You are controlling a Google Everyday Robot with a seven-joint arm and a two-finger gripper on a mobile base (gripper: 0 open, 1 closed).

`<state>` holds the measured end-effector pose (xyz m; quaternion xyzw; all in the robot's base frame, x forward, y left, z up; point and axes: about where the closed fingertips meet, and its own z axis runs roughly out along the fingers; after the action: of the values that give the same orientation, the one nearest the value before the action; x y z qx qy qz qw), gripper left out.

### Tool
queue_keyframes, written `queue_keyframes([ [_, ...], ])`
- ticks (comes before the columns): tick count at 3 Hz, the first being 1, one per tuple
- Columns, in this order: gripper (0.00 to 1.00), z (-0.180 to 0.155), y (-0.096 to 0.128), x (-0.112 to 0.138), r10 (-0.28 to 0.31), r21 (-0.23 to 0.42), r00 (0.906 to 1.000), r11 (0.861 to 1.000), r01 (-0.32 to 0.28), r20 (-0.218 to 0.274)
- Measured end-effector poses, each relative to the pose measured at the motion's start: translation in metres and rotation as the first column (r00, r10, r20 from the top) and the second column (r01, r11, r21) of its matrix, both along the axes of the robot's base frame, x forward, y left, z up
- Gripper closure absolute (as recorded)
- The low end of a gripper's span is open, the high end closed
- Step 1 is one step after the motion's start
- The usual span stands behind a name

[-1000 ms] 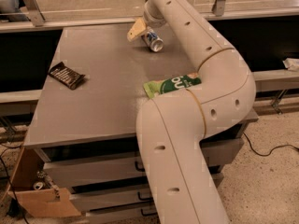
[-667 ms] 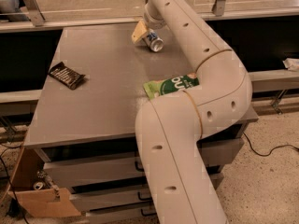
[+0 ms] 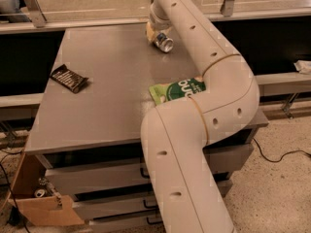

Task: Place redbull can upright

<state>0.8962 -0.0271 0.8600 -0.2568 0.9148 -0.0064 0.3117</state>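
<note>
So, gripper (image 3: 154,32): I'm holding it over the table's (image 3: 107,81) far edge, right against the redbull can (image 3: 164,41)
grip: closing on the can, but my arm is partly hiding it, can't tell if it's gripped
redbull can: sitting tilted, not upright, by the table's far edge

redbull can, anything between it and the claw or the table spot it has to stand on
Nothing visible. The claw is right against the redbull can, which is tilted at the far end of the table. The green pouch and dark wrapper lie well away, nearer the camera.
</note>
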Motion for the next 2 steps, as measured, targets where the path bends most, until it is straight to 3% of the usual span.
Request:
queue_keyframes([
  [1, 0.95, 0.023, -0.003, -0.001, 0.054, 0.026, 0.9973, 0.998, -0.056, 0.05],
  [2, 1.0, 0.052, -0.02, -0.008, 0.116, 0.07, 0.9872, 0.99, -0.124, 0.109],
])
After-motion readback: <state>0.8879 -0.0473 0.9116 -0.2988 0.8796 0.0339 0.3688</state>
